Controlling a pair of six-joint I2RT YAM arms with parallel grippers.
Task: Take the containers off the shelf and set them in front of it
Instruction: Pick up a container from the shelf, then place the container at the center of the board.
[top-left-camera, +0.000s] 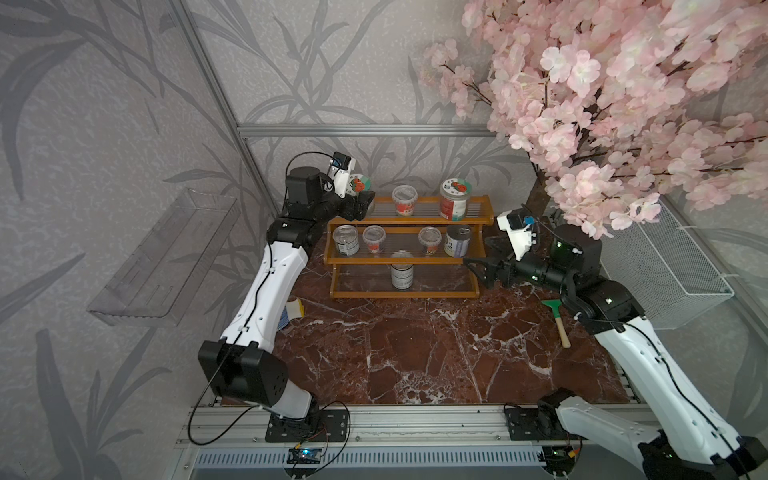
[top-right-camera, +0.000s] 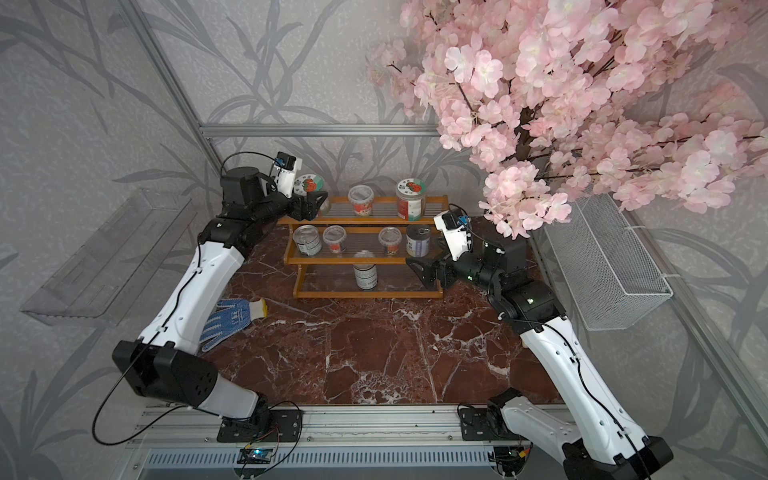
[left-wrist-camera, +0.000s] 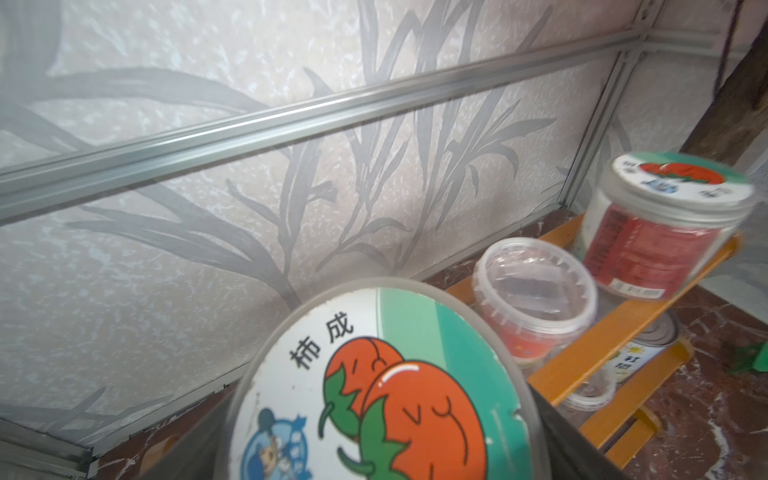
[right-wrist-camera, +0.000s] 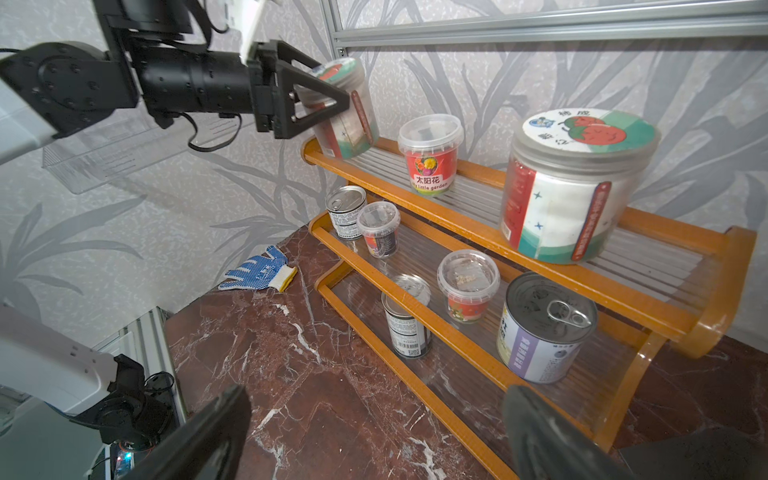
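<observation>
The shelf (top-left-camera: 405, 295) is a stepped orange-brown rack at the back of the table. My left gripper (top-left-camera: 363, 205) is shut on a clear jar with a fruit lid (left-wrist-camera: 374, 395) at the left end of the top tier, and the jar (right-wrist-camera: 345, 108) tilts. On that tier also stand a red-labelled cup (top-left-camera: 404, 200) and a second jar (top-left-camera: 455, 199). The middle tier holds a tin (top-left-camera: 345, 240), two cups (top-left-camera: 374, 240) (top-left-camera: 429, 240) and another tin (top-left-camera: 458, 240). One tin (top-left-camera: 402, 270) stands on the bottom tier. My right gripper (right-wrist-camera: 374, 399) is open by the shelf's right end.
A blue dotted glove (top-right-camera: 232, 318) lies left of the shelf. A green scraper (top-left-camera: 557, 318) with a wooden handle lies at the right. A white wire basket (top-left-camera: 665, 266) hangs on the right wall, a clear tray (top-left-camera: 166, 257) on the left wall. Pink blossom branches (top-left-camera: 623, 104) overhang the back right.
</observation>
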